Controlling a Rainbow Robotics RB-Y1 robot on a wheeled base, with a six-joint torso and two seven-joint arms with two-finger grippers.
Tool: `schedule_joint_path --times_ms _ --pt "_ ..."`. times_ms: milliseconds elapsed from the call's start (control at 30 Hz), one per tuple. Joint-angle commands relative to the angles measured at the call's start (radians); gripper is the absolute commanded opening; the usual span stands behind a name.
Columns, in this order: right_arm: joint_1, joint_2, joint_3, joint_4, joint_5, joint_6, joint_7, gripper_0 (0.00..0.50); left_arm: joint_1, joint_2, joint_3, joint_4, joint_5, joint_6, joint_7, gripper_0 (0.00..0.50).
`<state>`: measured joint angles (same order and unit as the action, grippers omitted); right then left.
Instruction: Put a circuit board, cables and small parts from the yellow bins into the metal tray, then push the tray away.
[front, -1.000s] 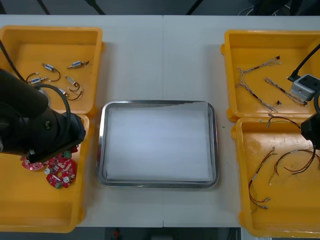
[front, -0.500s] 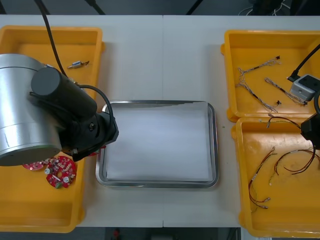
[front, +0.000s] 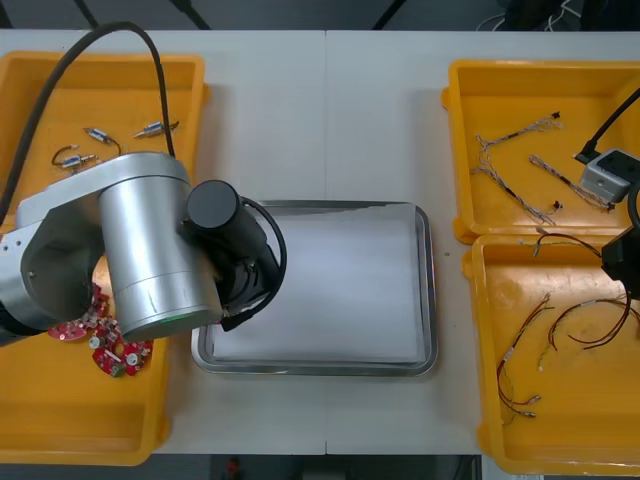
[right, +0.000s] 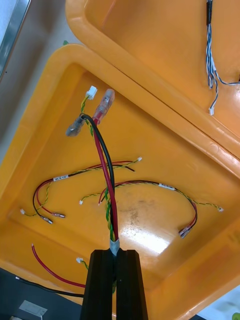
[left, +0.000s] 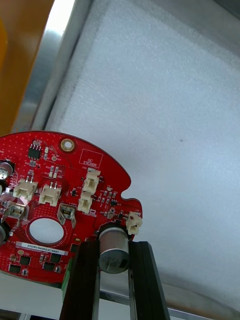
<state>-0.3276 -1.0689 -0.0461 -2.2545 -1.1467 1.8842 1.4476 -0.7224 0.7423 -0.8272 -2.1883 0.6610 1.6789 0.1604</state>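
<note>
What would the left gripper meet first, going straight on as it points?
Probably the metal tray, its white inside; the left gripper, shut on a circuit board, points at it, depth unclear. The right gripper holds a cable.

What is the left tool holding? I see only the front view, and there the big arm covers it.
Observer: In the left wrist view, the left tool is shut on a round red circuit board, with a small metal cylinder at the board's edge between its fingers.
Operator: Is the board over the tray?
Observer: Mostly, yes. The white inside of the metal tray lies right behind the board.
Operator: And what about the right tool?
Observer: In the right wrist view, the right tool is shut on a cable with red and black wires, above a yellow bin.
</note>
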Motion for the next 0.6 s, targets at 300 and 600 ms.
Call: schedule_joint_path --times_ms 300,600 --pt "0.007 -0.042 -0.029 -0.025 -0.008 -0.008 -0.027 0.000 -0.023 -0.083 -0.041 0.022 -0.024 0.010 0.048 0.000" --pt "0.007 -0.042 -0.029 -0.025 -0.008 -0.008 -0.027 0.000 -0.003 -0.090 -0.075 0.048 -0.060 -0.021 0.054 0.002"
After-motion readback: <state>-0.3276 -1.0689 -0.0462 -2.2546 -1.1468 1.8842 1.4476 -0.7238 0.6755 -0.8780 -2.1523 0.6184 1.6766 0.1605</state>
